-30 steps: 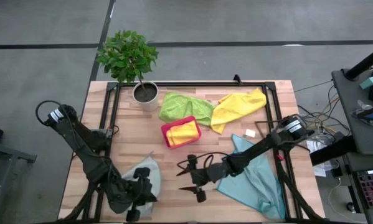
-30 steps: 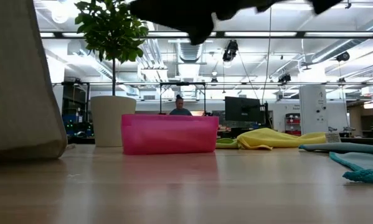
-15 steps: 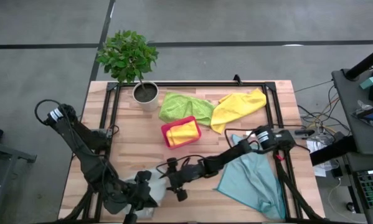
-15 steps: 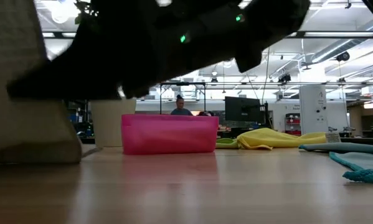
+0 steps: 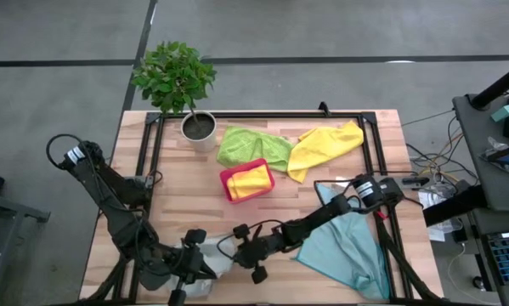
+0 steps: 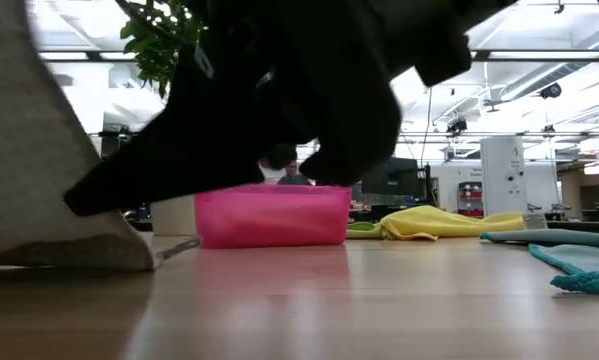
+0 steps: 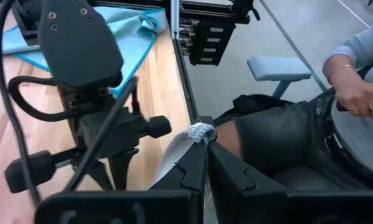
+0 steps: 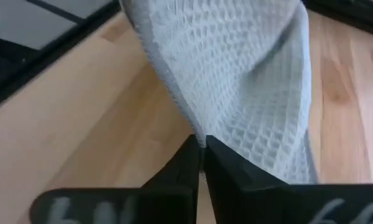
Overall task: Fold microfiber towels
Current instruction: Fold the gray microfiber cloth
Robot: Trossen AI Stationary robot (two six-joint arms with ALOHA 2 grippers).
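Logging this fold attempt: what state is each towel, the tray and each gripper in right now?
Pale grey towel: lifted, pinched by both grippers.
Left gripper: shut on its corner.
Right gripper: shut on its edge.
Teal towel: spread flat.
Lime green towel: crumpled.
Yellow towel: crumpled.
Pink tray: holds a folded yellow towel.

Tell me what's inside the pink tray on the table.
The pink tray holds a folded yellow towel, seen from above. It covers most of the tray's floor, so anything beneath it is hidden. In the low view the tray's wall blocks the contents completely.
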